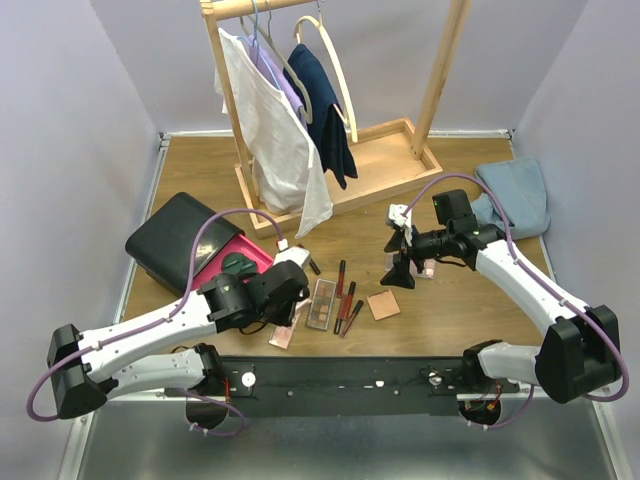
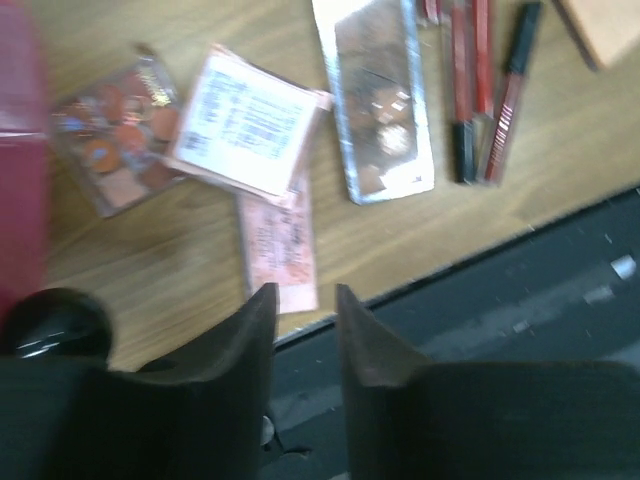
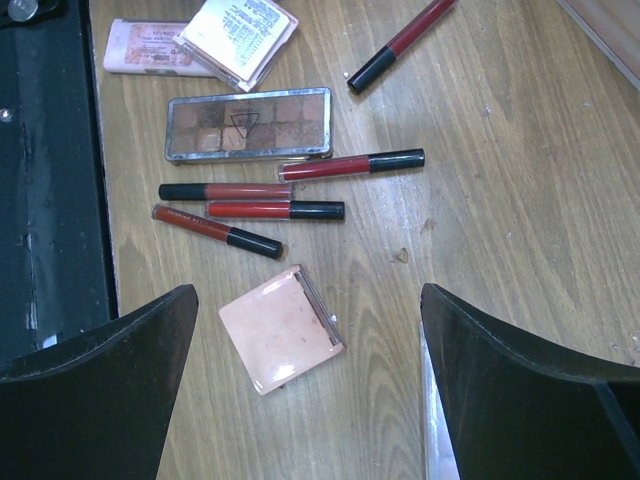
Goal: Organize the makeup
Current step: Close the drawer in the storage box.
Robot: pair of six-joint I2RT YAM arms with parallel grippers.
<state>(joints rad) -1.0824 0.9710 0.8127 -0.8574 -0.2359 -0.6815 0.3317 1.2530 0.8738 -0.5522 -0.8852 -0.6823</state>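
Observation:
The makeup lies in a cluster near the table's front edge. It holds a brown eyeshadow palette [image 1: 322,303] [image 2: 375,100] [image 3: 248,123], several dark-red tubes [image 1: 346,298] [image 2: 480,90] [image 3: 250,210], and a square peach compact [image 1: 383,304] [image 3: 282,328]. Two pink palettes [image 2: 278,250] lie under a white-labelled compact [image 2: 250,120]. My left gripper [image 1: 292,288] [image 2: 305,300] hovers over the table edge beside them, its jaws a narrow gap apart and empty. My right gripper [image 1: 400,265] [image 3: 308,292] hangs wide open above the peach compact, holding nothing.
A black case [image 1: 175,235] with an open pink drawer [image 1: 228,262] sits at the left, a green disc [image 1: 238,265] inside it. A wooden clothes rack [image 1: 400,150] stands at the back. A blue cloth [image 1: 515,195] lies at the right. One tube [image 3: 400,42] lies apart.

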